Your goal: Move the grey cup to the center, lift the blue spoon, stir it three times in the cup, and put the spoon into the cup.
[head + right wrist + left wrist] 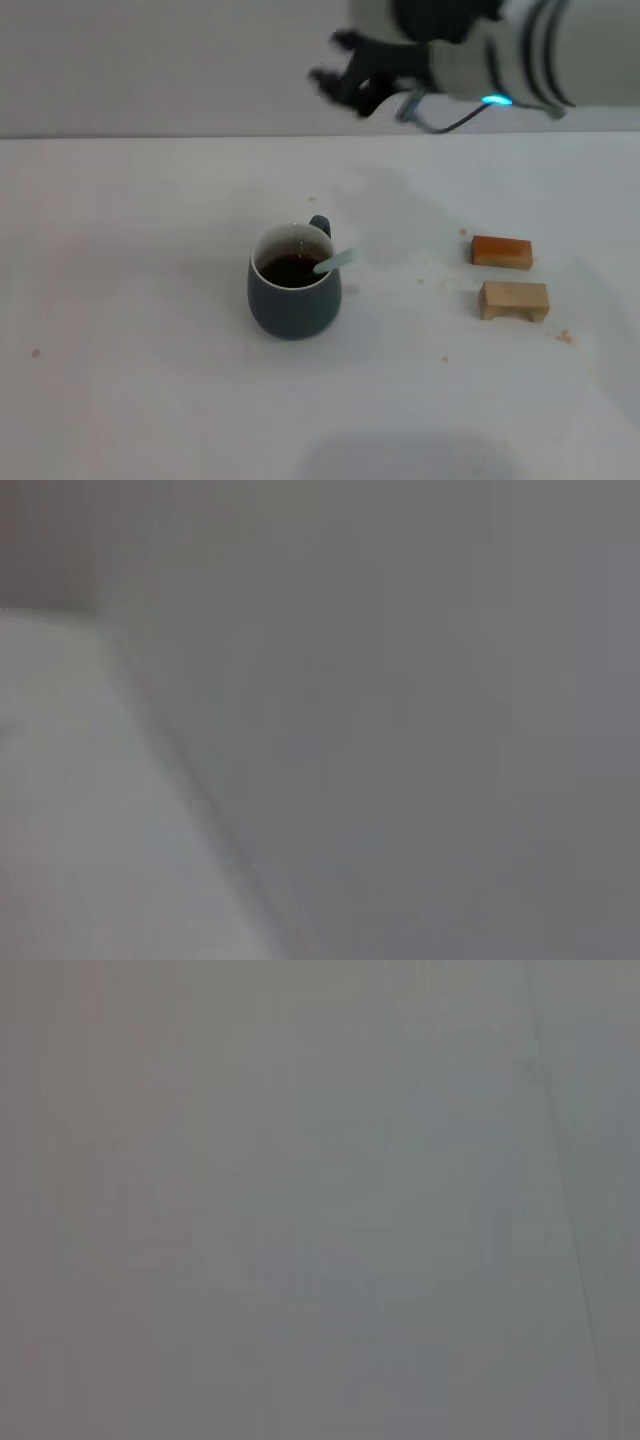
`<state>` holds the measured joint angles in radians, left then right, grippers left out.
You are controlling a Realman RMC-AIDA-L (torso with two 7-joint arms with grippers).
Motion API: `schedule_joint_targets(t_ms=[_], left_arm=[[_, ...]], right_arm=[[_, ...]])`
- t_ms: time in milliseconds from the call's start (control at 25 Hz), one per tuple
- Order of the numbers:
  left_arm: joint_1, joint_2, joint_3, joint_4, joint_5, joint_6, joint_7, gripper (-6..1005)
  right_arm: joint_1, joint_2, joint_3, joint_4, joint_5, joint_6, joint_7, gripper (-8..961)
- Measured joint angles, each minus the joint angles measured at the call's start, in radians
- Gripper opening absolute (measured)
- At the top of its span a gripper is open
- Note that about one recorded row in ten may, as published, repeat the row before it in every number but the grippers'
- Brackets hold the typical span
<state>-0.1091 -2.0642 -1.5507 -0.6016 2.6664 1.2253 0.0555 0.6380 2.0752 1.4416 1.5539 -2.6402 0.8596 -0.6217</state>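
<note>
Seemingly near the end of the task: grey cup (293, 283) standing upright around the middle of the white desk (120, 400), a little toward the left edge, loop handle turned toward the far edge, dark brown liquid inside. Blue spoon (333, 263) already resting in the cup, bowl sunk in the liquid, pale handle leaning on the rim and poking out over it toward the right edge and slightly the far edge; long axis thus tilted, running from inside the cup outward to the right. Right tool (348, 78) raised well above the desk near the far edge, well apart from cup and spoon, dark fingers spread and holding nothing. From that tool, cup and spoon lying down and toward the near edge, a little left. Left tool nowhere visible; left wrist view only a plain grey blur, right wrist view likewise showing nothing of the task's things. Right arm therefore the nearer one, and the spoon handle pointing to its side, should any further touch be wanted. Two small wooden blocks (501, 251) (514, 300) lying near the right edge, one behind the other, well apart from the cup. Judging by the layout, nothing left except pulling the arm away; main risk a knock to the protruding handle tipping the spoon out.
</note>
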Motion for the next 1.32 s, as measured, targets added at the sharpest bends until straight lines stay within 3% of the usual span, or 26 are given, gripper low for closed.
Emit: schedule_joint_targets(t_ms=[80, 120, 160, 200, 240, 280, 320, 360, 400, 440, 480, 520, 560, 680, 720, 760, 800, 1000, 1040, 1120, 1320], left_arm=[[-0.009, 0.001, 0.000, 0.010, 0.000, 0.000, 0.001, -2], [-0.016, 0.002, 0.000, 0.021, 0.001, 0.000, 0.003, -2], [-0.016, 0.002, 0.000, 0.021, 0.001, 0.000, 0.003, -2], [-0.022, 0.003, 0.000, 0.029, 0.004, -0.002, 0.004, -2], [-0.022, 0.003, 0.000, 0.029, 0.004, -0.002, 0.004, -2], [-0.022, 0.004, 0.000, 0.030, 0.004, -0.004, 0.004, -2], [-0.022, 0.004, 0.000, 0.030, 0.004, -0.004, 0.004, -2], [-0.025, 0.005, -0.001, 0.031, 0.005, -0.018, 0.004, -2], [-0.029, 0.006, -0.003, 0.033, 0.005, -0.026, 0.005, -2], [-0.029, 0.006, -0.003, 0.033, 0.005, -0.026, 0.005, -2], [-0.033, 0.006, -0.005, 0.036, 0.005, -0.030, 0.006, -2], [-0.036, 0.006, -0.006, 0.039, 0.005, -0.033, 0.007, -2], [-0.036, 0.006, -0.006, 0.039, 0.005, -0.033, 0.007, -2], [-0.048, 0.006, -0.008, 0.052, 0.006, -0.036, 0.010, -2], [-0.052, 0.007, -0.008, 0.056, 0.006, -0.037, 0.010, -2], [-0.052, 0.007, -0.008, 0.056, 0.006, -0.037, 0.010, -2], [-0.058, 0.008, -0.011, 0.059, 0.007, -0.038, 0.012, -2], [-0.065, 0.015, -0.031, 0.061, 0.007, -0.051, 0.012, -2], [-0.088, 0.021, -0.082, 0.063, 0.008, -0.095, 0.012, -2], [-0.098, 0.025, -0.093, 0.063, 0.008, -0.113, 0.014, -2], [-0.110, 0.037, -0.102, 0.066, 0.008, -0.145, 0.014, -2]], right_arm=[[-0.093, -0.001, -0.004, 0.046, -0.010, -0.126, -0.016, 410], [-0.189, -0.001, -0.004, 0.073, -0.014, -0.240, -0.025, 409], [-0.189, -0.001, -0.004, 0.073, -0.014, -0.240, -0.025, 409], [-0.280, -0.001, -0.002, 0.084, -0.010, -0.352, -0.026, 409], [-0.280, -0.001, -0.002, 0.084, -0.010, -0.352, -0.026, 409], [-0.332, -0.001, -0.003, 0.084, 0.001, -0.427, -0.026, 409], [-0.440, -0.001, -0.011, 0.061, 0.030, -0.588, -0.026, 409], [-0.440, -0.001, -0.011, 0.061, 0.030, -0.588, -0.026, 409], [-0.526, -0.001, -0.023, 0.022, 0.056, -0.761, -0.026, 409], [-0.526, -0.001, -0.023, 0.022, 0.056, -0.761, -0.026, 409], [-0.565, -0.001, -0.029, -0.009, 0.064, -0.845, -0.026, 409], [-0.627, -0.001, -0.047, -0.075, 0.088, -1.018, -0.017, 409], [-0.627, -0.001, -0.047, -0.075, 0.088, -1.018, -0.017, 409], [-0.693, -0.002, -0.091, -0.200, 0.132, -1.280, 0.002, 409], [-0.724, 0.000, -0.107, -0.287, 0.143, -1.433, 0.032, 410], [-0.724, 0.000, -0.107, -0.287, 0.143, -1.433, 0.032, 410], [-0.757, 0.001, -0.112, -0.342, 0.147, -1.533, 0.092, 410], [-0.825, 0.002, -0.091, -0.425, 0.182, -1.669, 0.189, 410], [-0.836, 0.003, -0.085, -0.441, 0.207, -1.695, 0.192, 410], [-0.863, 0.005, -0.064, -0.482, 0.302, -1.762, 0.191, 410], [-0.866, 0.004, -0.050, -0.541, 0.372, -1.812, 0.178, 409]])
